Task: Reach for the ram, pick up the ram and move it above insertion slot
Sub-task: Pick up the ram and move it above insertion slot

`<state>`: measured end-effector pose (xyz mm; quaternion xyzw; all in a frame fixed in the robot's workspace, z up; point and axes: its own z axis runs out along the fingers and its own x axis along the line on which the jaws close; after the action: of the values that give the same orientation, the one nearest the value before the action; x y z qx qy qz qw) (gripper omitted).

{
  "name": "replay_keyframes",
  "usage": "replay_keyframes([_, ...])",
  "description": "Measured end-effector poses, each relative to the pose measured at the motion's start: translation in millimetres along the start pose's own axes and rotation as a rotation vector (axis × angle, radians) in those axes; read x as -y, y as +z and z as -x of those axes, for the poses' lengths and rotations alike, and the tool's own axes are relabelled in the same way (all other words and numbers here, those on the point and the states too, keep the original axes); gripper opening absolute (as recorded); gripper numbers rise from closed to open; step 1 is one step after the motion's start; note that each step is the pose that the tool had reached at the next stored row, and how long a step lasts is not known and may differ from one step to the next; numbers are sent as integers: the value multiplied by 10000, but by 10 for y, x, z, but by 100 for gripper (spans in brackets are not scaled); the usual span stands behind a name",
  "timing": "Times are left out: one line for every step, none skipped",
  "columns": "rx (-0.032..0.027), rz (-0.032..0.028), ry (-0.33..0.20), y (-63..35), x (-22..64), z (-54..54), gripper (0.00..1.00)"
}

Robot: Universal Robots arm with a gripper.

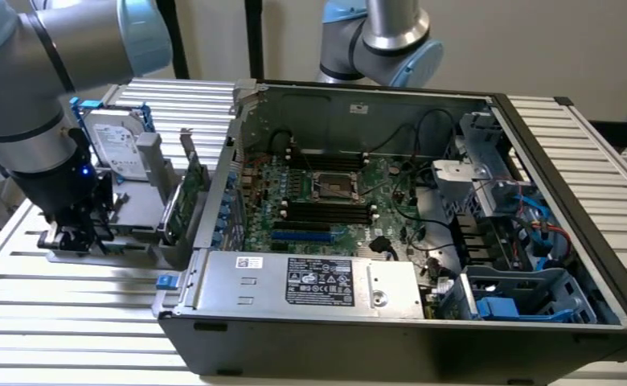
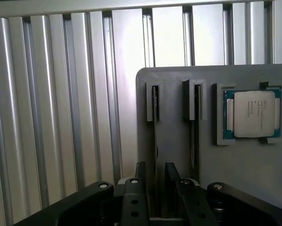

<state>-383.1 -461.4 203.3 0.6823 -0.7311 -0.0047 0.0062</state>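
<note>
My fingers (image 2: 140, 186) are partly open, empty, straddling the ram (image 2: 155, 106); close off-centre and I'd probably knock it crooked.

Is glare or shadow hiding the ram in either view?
Wrist view: table slats glare bright; the ram is a dark edge-on strip in the evenly lit grey holder, straddled by the open gripper. Exterior view: computer case interior dim.
</note>
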Motion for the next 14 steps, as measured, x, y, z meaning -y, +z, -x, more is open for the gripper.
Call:
replay_keyframes([-1,7,0,5,-2,0,31])
replay_keyframes([-3,13,-1,6,-2,0,31])
replay_keyframes([-3,14,-1,6,-3,0,31])
replay_keyframes([-2,16,-2,6,-3,0,31])
replay_keyframes([-2,21,-5,6,-3,0,31])
replay_keyframes([-2,26,-10,7,-4,1,31])
replay_keyframes([-2,34,-20,7,-6,2,31])
replay_keyframes([-2,41,-35,9,-7,4,31])
replay_keyframes([-2,49,-55,10,-7,6,31])
replay_keyframes([-4,61,-75,9,-8,9,31])
replay_keyframes([-6,68,-94,9,-8,13,31])
replay_keyframes([-6,73,-112,10,-9,17,31])
replay_keyframes([-7,80,-134,12,-9,20,31])
replay_keyframes([-7,83,-152,14,-9,22,31])
